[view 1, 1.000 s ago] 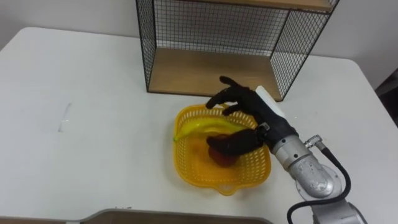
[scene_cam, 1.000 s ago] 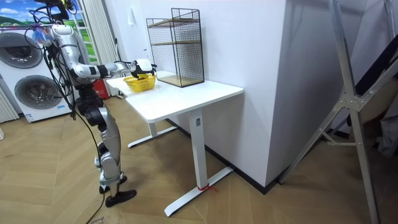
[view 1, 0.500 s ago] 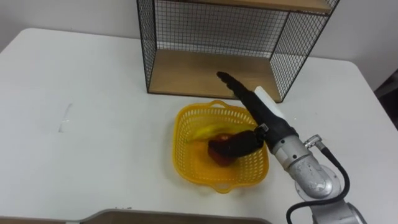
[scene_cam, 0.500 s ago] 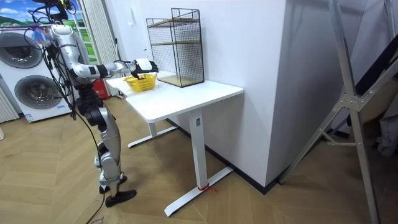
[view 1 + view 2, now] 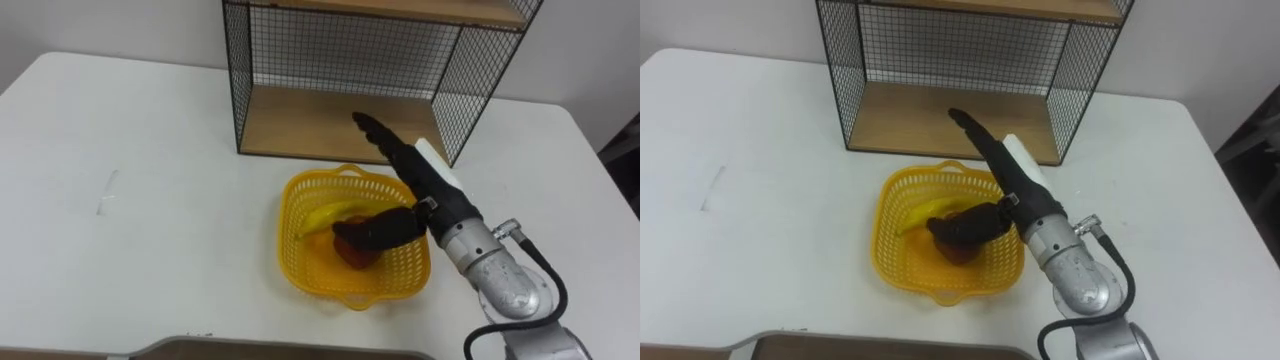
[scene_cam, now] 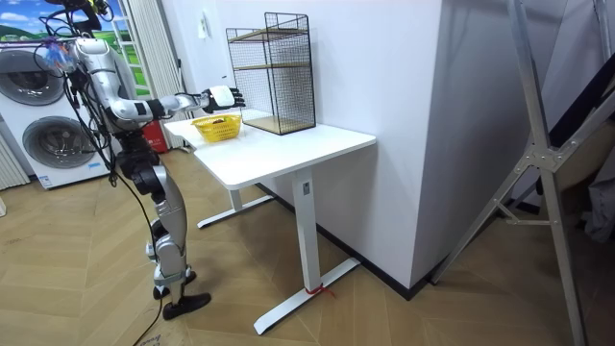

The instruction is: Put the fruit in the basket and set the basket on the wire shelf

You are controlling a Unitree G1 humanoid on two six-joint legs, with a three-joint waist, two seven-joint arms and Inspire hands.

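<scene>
Nearest, the robot's arm comes in from approx 5 o'clock & ends in the right hand [image 5: 418, 178] above the far-right part of the yellow basket [image 5: 303, 268]; fingers [image 5: 372, 130] are straight, held together, aimed at approx 11 o'clock past the basket's far rim toward the shelf, so the hand is open & grips nothing. Thumb [image 5: 385, 228] sticks out to 9 o'clock over the red fruit [image 5: 352, 254]; can't tell if it touches. Both fruits are inside the basket: red fruit on the btm near the middle, banana [image 5: 335, 213] just beside it at 10 o'clock, lying slantwise w/ one end up toward the far rim. Basket sits on the white table [image 5: 150, 180], at 6 o'clock of the wire shelf [image 5: 300, 115], near it but apart, not on it. Shelf's lower wooden board is bare. Room view: robot stands upright at the table's end on the room view's left, arm stretched out level over the basket; washing machines [image 6: 43, 135] stand behind it
</scene>
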